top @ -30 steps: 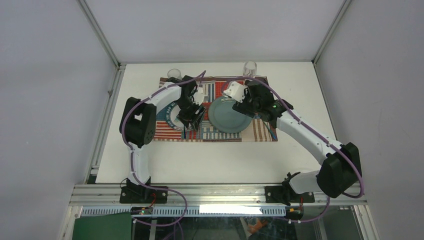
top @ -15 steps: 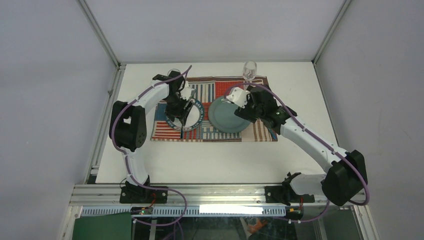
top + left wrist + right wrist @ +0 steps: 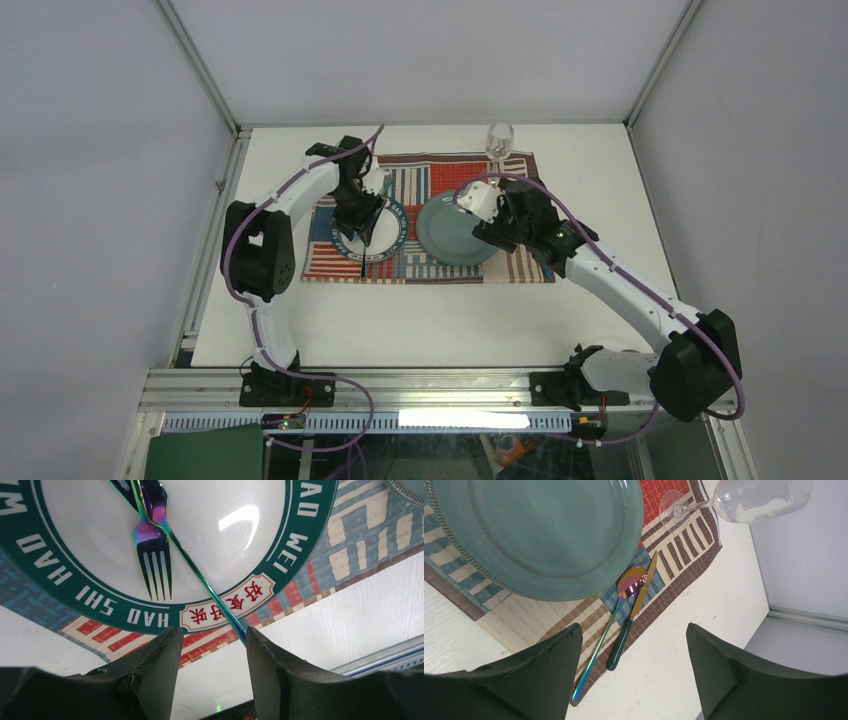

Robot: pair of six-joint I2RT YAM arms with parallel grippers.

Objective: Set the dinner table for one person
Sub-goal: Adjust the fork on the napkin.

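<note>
the white bench (image 3: 440,310) spans the enclosure, with a striped placemat (image 3: 520,268) lying toward its far side. the left pincer (image 3: 211,632) hovers over the rim of a white plate with a green lettered border (image 3: 75,530), jaws moderately apart and gripping nothing. a fork (image 3: 150,540) and a second iridescent utensil (image 3: 200,578) lie crossed on that plate, the utensil's handle reaching toward one finger. the right pincer (image 3: 633,630) stands wide, with nothing in it, above a teal plate (image 3: 539,530). a spoon (image 3: 631,580) and a green-handled knife (image 3: 634,612) lie beside that plate, and a wine glass (image 3: 749,500) stands at the mat's corner.
</note>
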